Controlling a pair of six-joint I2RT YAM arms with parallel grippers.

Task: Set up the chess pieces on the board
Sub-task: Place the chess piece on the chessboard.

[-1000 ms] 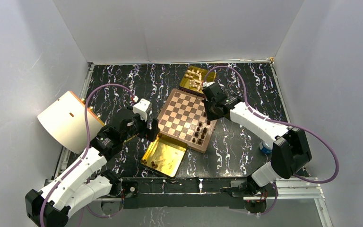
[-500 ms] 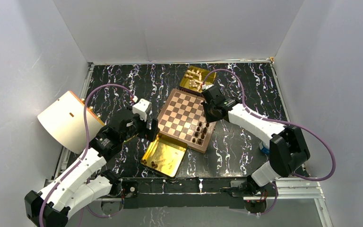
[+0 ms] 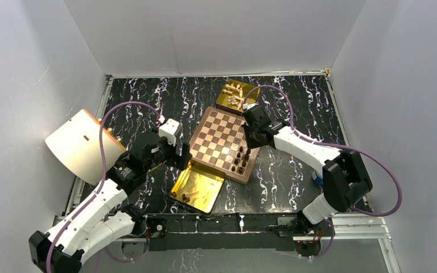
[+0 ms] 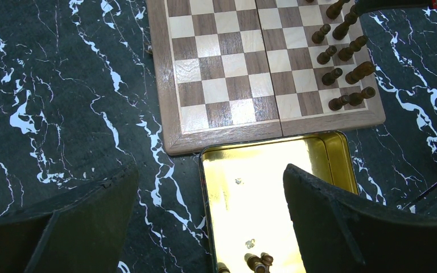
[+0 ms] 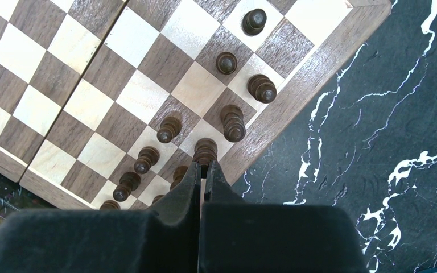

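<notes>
The board (image 3: 219, 136) lies at the table's middle, also in the left wrist view (image 4: 227, 85) and the right wrist view (image 5: 142, 96). Several dark chess pieces (image 3: 240, 159) stand in two rows along its near right edge (image 4: 344, 57). My right gripper (image 3: 250, 144) is shut over that edge. Its tips (image 5: 203, 166) sit right at the top of one dark piece (image 5: 205, 149) in the outer row; I cannot tell whether they pinch it. My left gripper (image 3: 183, 156) hangs wide open and empty (image 4: 209, 170) over the near gold tray's (image 4: 273, 182) left rim. A few dark pieces (image 4: 256, 261) lie in that tray.
A second gold tray (image 3: 225, 102) holding pale pieces (image 3: 236, 95) touches the board's far corner. A cream rounded object (image 3: 77, 145) leans at the left wall. A small blue thing (image 3: 318, 177) sits by the right arm's base. Grey walls close in three sides.
The right gripper has sunk a little, staying shut over the dark pieces. The left arm has barely moved.
</notes>
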